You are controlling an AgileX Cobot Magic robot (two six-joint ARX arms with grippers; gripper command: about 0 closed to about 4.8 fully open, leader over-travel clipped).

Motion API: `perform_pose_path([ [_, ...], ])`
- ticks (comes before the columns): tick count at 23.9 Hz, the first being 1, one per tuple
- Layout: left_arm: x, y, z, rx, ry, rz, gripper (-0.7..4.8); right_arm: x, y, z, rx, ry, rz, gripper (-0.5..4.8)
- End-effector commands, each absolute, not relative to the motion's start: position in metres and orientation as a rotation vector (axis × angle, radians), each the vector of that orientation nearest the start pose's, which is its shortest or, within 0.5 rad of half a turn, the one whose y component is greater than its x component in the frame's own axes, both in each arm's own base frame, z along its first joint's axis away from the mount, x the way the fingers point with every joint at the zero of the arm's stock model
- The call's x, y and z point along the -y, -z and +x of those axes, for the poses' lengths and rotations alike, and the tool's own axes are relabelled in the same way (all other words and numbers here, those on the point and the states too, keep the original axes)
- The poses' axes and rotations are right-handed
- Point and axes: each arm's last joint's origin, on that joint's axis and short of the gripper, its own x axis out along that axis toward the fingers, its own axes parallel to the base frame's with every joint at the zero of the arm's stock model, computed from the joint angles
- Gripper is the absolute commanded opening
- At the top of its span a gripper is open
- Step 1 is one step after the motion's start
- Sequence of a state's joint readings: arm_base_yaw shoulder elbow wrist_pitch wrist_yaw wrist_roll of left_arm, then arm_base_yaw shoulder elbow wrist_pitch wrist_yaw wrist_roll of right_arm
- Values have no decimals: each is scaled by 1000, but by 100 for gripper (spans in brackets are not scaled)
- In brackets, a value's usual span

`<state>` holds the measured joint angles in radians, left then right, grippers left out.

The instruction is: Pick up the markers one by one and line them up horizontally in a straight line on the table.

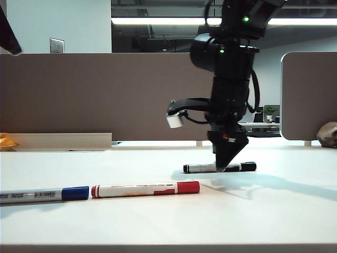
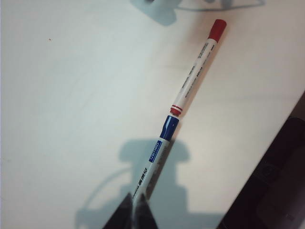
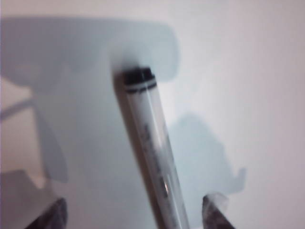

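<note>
Three markers lie on the white table (image 1: 263,211). The blue marker (image 1: 42,195) and the red marker (image 1: 145,189) rest end to end near the front, blue cap (image 2: 169,127) meeting the red marker's end (image 2: 177,109). The black marker (image 1: 218,167) lies farther back. My right gripper (image 1: 226,164) points down over its middle and is open, one fingertip (image 3: 52,214) on each side of the barrel (image 3: 152,148). My left gripper (image 2: 135,214) hangs high above the blue marker's barrel (image 2: 145,176), fingers shut on nothing. In the exterior view only a dark part of the left arm (image 1: 8,31) shows.
Grey-brown divider panels (image 1: 105,95) stand along the back of the table. An orange object (image 1: 5,141) sits at the far left edge and a beige lump (image 1: 329,134) at the far right. A dark body (image 2: 276,181) fills one corner of the left wrist view.
</note>
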<state>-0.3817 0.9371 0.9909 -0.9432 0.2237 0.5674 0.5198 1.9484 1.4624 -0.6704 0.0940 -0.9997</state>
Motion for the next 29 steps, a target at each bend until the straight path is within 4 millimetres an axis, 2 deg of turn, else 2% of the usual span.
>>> perform_pose_path([
  [1, 67, -316, 151, -708, 806, 583, 16, -192, -203, 354, -841, -899, -1212, 367],
  [3, 68, -316, 151, -702, 804, 583, 16, -192, -206, 356, -831, -889, -1204, 357],
  [6, 68, -317, 152, -690, 802, 583, 16, -196, -216, 360, -786, -884, -1173, 305],
  [11, 68, -317, 152, -687, 801, 583, 16, -202, -237, 372, -693, -794, -1048, 305],
  [14, 68, -317, 152, -686, 801, 583, 16, -204, -244, 376, -695, -769, -1005, 305],
  [25, 68, -317, 152, -687, 801, 582, 16, -213, -244, 394, -805, -742, -945, 303],
  [29, 68, -317, 152, -687, 801, 582, 16, -215, -244, 402, -824, -696, -901, 260],
])
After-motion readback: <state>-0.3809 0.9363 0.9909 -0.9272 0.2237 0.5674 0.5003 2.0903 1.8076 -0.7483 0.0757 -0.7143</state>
